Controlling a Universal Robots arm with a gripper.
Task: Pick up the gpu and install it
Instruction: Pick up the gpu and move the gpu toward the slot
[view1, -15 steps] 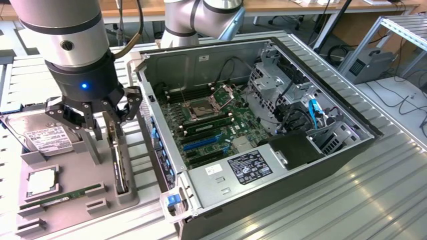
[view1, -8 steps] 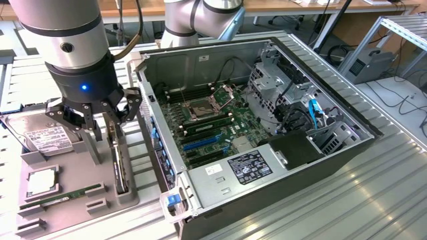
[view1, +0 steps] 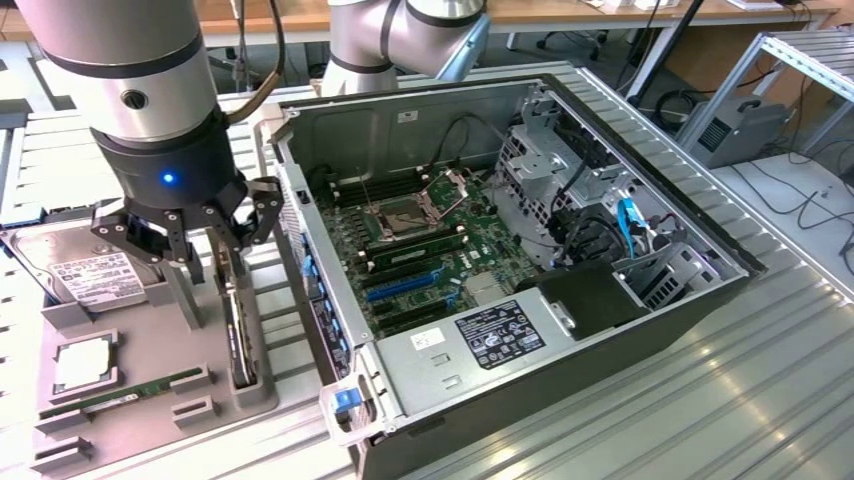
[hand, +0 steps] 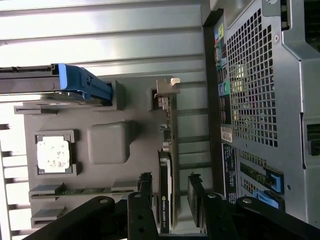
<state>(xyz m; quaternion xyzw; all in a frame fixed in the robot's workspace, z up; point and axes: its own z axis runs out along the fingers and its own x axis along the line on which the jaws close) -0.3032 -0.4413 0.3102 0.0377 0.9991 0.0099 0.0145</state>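
Note:
The gpu (view1: 240, 335) stands on its edge in a slot of the grey parts tray (view1: 147, 425), beside the open computer case. In the wrist view the gpu (hand: 165, 200) appears edge-on, with its silver bracket (hand: 167, 87) at the far end. My gripper (view1: 211, 278) hangs straight down over the card and is open. One of its black fingers (hand: 145, 186) stands on each side of the gpu, with a gap between pad and card. The gripper (hand: 169, 179) holds nothing.
The open case (view1: 694, 255) lies on its side with the motherboard and blue slots (view1: 400, 287) facing up. Its perforated rear panel (hand: 260, 95) sits close beside the tray. The tray also holds a hard drive (view1: 87, 275), a processor (view1: 83, 365) and a RAM stick (view1: 123, 392).

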